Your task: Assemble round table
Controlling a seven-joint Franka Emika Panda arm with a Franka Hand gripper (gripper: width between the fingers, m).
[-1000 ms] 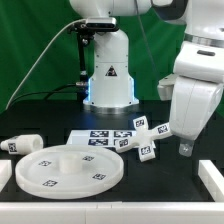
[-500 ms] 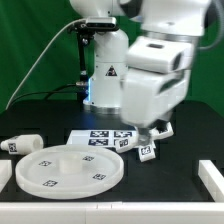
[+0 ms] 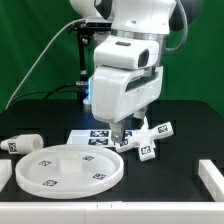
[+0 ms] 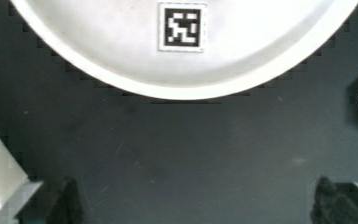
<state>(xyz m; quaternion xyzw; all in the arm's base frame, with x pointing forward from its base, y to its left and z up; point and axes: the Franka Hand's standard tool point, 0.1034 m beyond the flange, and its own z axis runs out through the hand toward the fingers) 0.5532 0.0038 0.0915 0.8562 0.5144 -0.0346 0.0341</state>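
Tool [image 3: 118, 134] spread wide, empty, hovers over tabletop [image 3: 190, 150] just right of round disc [image 3: 65, 168]. Leg [image 3: 22, 146] lies left, cross base [image 3: 146, 140] right. Risk: descending here, fingers meet only bare tabletop, clear of the disc.

Tabletop [image 3: 185, 155] matte black. Round disc [image 3: 68, 168] plain white, dotted with small black-and-white square tags [image 4: 183, 27]. Short leg [image 3: 20, 146] white with dark tag marks. Cross-shaped base [image 3: 148, 140] white, black-and-white tags on arm ends. Marker board [image 3: 100, 134] white, row of bold black square patterns. Robot arm [image 3: 125, 75] glossy white. Backdrop [image 3: 30, 40] solid green. Gripper fingers [image 4: 43, 200] black, nearly blending into tabletop.
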